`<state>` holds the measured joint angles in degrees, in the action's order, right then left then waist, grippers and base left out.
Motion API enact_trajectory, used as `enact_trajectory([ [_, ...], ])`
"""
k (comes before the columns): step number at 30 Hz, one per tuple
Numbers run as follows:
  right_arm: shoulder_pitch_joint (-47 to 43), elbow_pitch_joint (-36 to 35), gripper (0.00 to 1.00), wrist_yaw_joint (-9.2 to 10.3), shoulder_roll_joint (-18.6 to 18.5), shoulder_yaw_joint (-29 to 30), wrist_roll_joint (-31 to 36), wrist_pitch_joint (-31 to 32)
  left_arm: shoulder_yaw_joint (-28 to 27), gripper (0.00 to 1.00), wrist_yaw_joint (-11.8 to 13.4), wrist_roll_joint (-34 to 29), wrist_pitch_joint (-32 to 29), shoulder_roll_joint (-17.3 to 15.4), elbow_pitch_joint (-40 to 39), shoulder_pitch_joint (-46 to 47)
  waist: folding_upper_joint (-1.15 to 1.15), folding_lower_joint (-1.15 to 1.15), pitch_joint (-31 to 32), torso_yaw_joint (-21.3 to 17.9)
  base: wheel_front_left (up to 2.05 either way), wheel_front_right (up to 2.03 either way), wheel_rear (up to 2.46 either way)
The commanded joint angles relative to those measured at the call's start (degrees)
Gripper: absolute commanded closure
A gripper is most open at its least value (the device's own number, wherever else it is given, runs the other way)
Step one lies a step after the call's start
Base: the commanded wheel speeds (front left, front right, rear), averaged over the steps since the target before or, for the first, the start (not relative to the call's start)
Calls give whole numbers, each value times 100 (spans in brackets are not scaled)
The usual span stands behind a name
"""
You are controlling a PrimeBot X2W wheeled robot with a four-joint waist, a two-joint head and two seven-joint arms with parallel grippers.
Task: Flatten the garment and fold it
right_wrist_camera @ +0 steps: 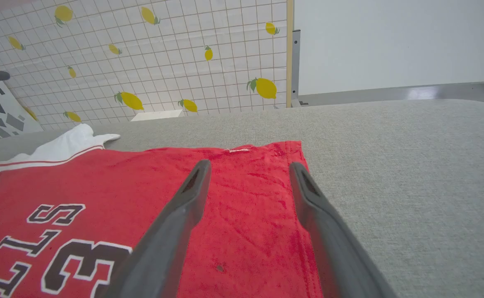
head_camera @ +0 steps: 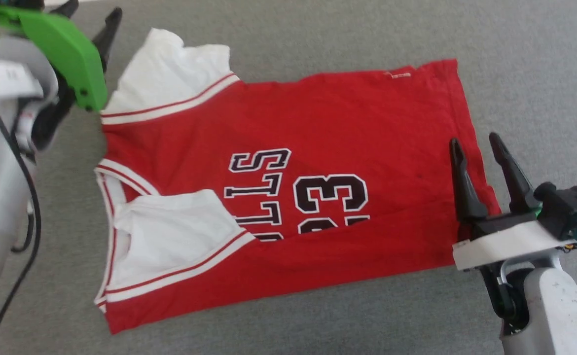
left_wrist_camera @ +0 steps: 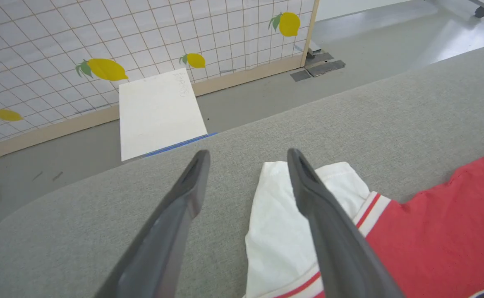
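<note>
I have the left jaws apart and empty by the far white sleeve (head_camera: 170, 74) of the red shirt (head_camera: 318, 123), the right jaws apart and empty over its hem (head_camera: 466, 123). The shirt lies lettering-up on the grey surface (head_camera: 540, 74).

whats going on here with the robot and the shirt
A two-armed robot is folding a red jersey laid on a grey surface. The near side is already folded over the lettering. Both claws are open and hold nothing: the left claw is by the far white sleeve, the right claw over the hem.
</note>
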<state>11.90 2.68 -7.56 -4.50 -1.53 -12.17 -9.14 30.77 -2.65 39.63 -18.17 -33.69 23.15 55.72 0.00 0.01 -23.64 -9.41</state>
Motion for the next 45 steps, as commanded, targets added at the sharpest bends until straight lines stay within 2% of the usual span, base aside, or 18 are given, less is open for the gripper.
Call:
enact_trajectory([
  [1, 125, -24, 0, 8, 29, -44, -40, -51, -23, 0, 27, 123, -251, 74, 164, 244, 0, -1, -570, -422, 0, 0, 0],
  [7, 300, -31, 0, 8, 97, -218, -72, -151, -37, 0, 321, 321, -1309, 107, 672, 814, 0, -1, -894, -628, 0, 0, 0],
  [15, 406, -30, 0, 8, 140, -315, -148, -236, 47, 0, 905, 257, -2162, 44, 814, 1072, 0, -1, -1151, -709, 0, 0, 0],
  [18, 466, -19, 0, 8, 147, -366, -161, -233, 98, 0, 1035, 206, -2345, 3, 785, 1104, 0, -1, -1186, -728, 0, 0, 0],
  [19, 490, -17, 0, 8, 148, -378, -169, -220, 103, 54, 1057, 239, -2430, 14, 769, 1092, 0, -1, -1189, -726, 0, 0, 0],
  [20, 509, -17, 0, 8, 149, -378, -172, -205, 111, 73, 1063, 273, -2501, 31, 741, 1072, 0, -1, -1185, -720, 0, 0, 0],
  [21, 537, -27, 0, 8, 150, -381, -168, -176, 135, 100, 1051, 316, -2607, 46, 699, 1042, 0, -1, -1176, -709, 0, 0, 0],
  [27, 868, -158, 0, 8, 69, -395, -35, 65, 214, 100, 1035, 352, -2777, 9, 472, 949, 0, -1, -1119, -650, 0, 0, 0],
  [33, 1917, 107, 0, 8, -8, -376, 12, 861, 215, 100, 980, 293, -2494, -13, 346, 923, 0, -1, -1098, -616, 0, 0, 0],
  [38, 3139, 1288, 0, 8, 103, 52, 34, 2587, 230, 100, 912, 249, -2261, 18, 375, 944, 0, -1, -1079, -561, 0, 0, 0],
  [42, 3926, 2230, 0, 8, 148, 378, 310, 3944, 260, 100, 838, 225, -2069, 108, 427, 983, 0, -1, -1076, -465, 0, 0, 0],
  [45, 4352, 2679, 0, 8, 157, 512, 557, 4516, 296, 100, 775, 216, -1973, 189, 483, 1026, 0, -1, -1090, -385, 0, 0, 0],
])
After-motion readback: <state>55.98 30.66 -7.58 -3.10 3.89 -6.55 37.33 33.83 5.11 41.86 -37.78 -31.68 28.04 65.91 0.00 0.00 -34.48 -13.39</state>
